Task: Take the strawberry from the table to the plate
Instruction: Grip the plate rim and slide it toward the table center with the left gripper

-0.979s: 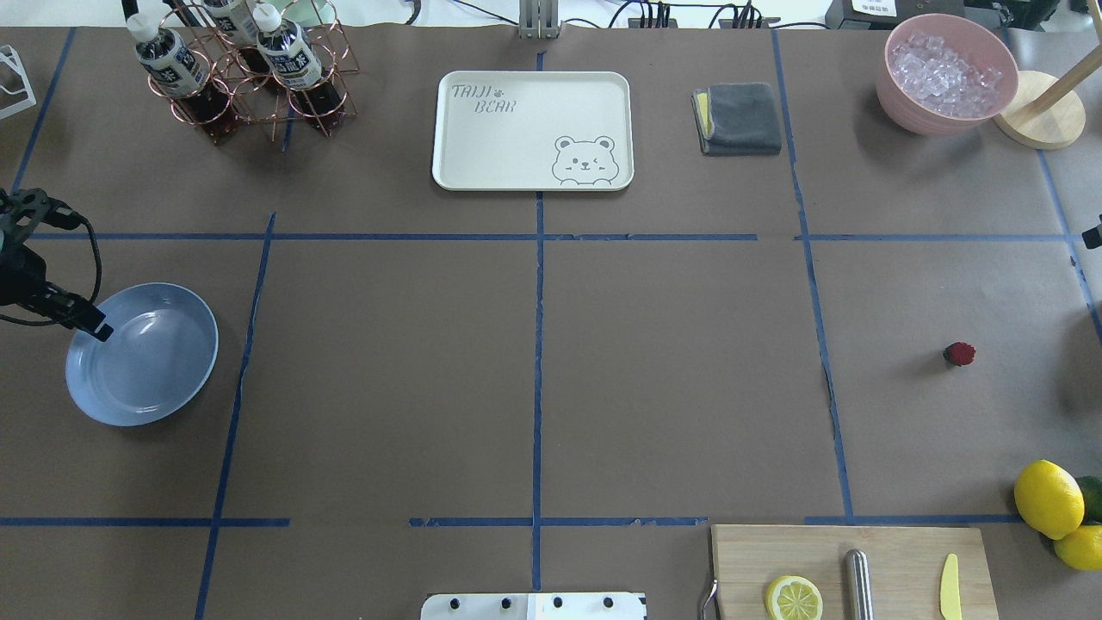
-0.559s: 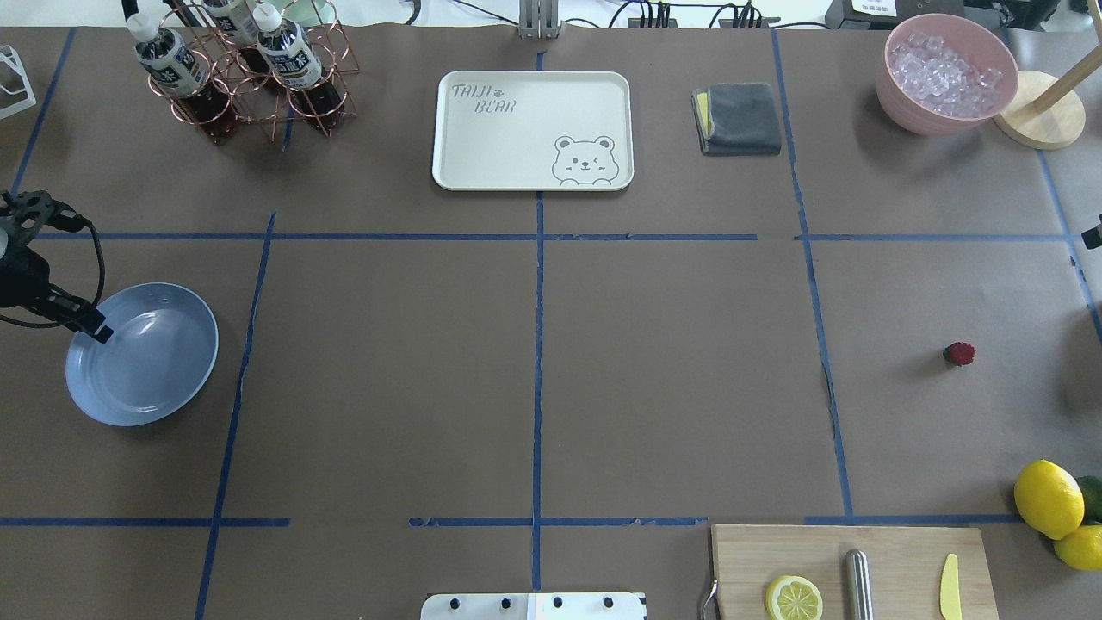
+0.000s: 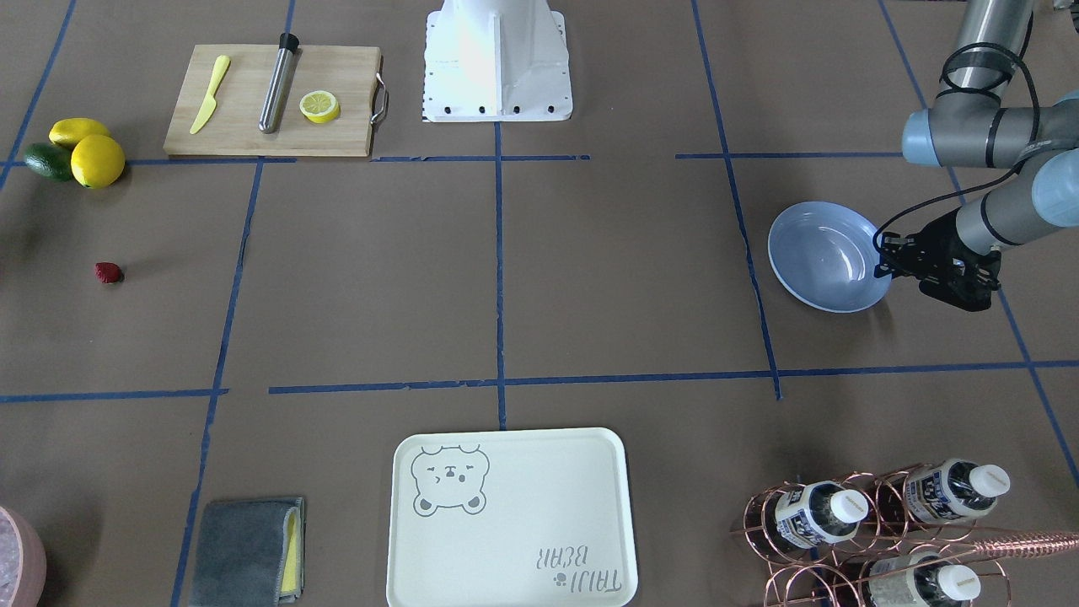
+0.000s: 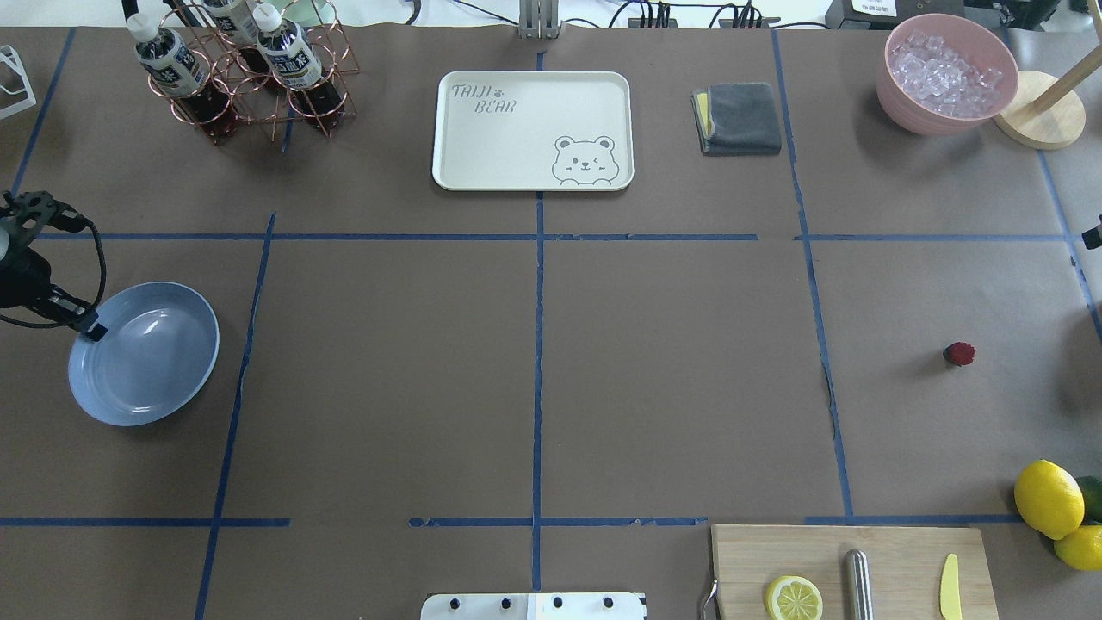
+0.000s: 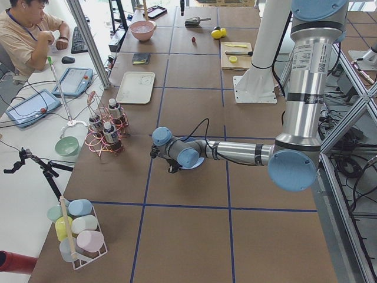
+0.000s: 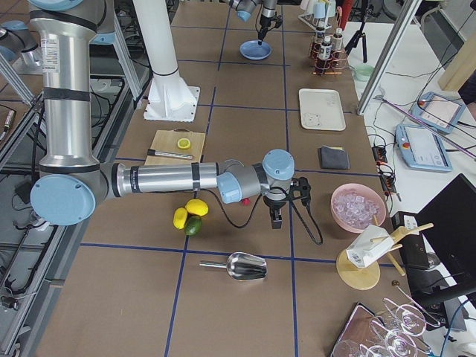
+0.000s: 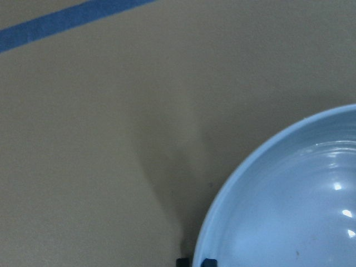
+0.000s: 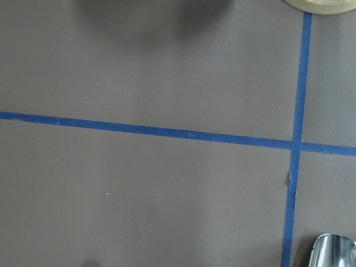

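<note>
strawberry point(image 4: 959, 353) lying lengthwise across table point(image 4: 387, 370), left gripper point(image 4: 92, 330) pinching plate point(image 4: 164, 370) rim; right gripper point(image 6: 275, 220) unclear

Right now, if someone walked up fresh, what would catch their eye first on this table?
First, the glossy light blue plate on the robot's left side, with the left arm reaching down so its jaws sit at the plate's rim. Next, the tiny red strawberry, lying alone far over on the robot's right, not far from the bright yellow lemons.
</note>
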`<state>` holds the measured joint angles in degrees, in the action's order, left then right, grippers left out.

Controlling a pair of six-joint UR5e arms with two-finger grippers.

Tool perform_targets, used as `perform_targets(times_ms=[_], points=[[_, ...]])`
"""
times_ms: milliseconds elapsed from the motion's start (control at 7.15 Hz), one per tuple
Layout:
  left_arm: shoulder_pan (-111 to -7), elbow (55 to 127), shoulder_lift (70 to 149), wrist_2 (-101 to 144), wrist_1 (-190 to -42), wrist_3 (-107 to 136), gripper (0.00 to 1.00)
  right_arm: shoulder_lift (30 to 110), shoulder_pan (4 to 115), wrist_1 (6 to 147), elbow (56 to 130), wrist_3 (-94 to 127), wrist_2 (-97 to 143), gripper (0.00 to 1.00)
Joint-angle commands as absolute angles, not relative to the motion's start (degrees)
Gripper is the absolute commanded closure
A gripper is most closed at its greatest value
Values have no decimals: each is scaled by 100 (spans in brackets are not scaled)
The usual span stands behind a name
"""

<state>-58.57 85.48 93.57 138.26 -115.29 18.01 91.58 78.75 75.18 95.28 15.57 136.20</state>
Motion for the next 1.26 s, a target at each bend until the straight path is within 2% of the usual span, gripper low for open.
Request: perform_targets(times_ms=[0,280,699,979,1119], points=[[-5862,9172,9552,14271,-11531,3031,100,9158,7875,7515,9597,1564,13649,0],[-5845,9430,10200,14405,-11549,4920,100,9158,7866,7515,9659,1564,13649,0],[-4602,9308,11264,14274,-12608,7586,100,9176,7840,7515,9686,1564,13799,0],[-3740,9194,11697,13023,-12753,8138,100,9202,7831,7515,9686,1573,13799,0],[-3640,8906,11985,12877,-12736,8156,100,9202,7814,7515,9686,1565,13799,0]])
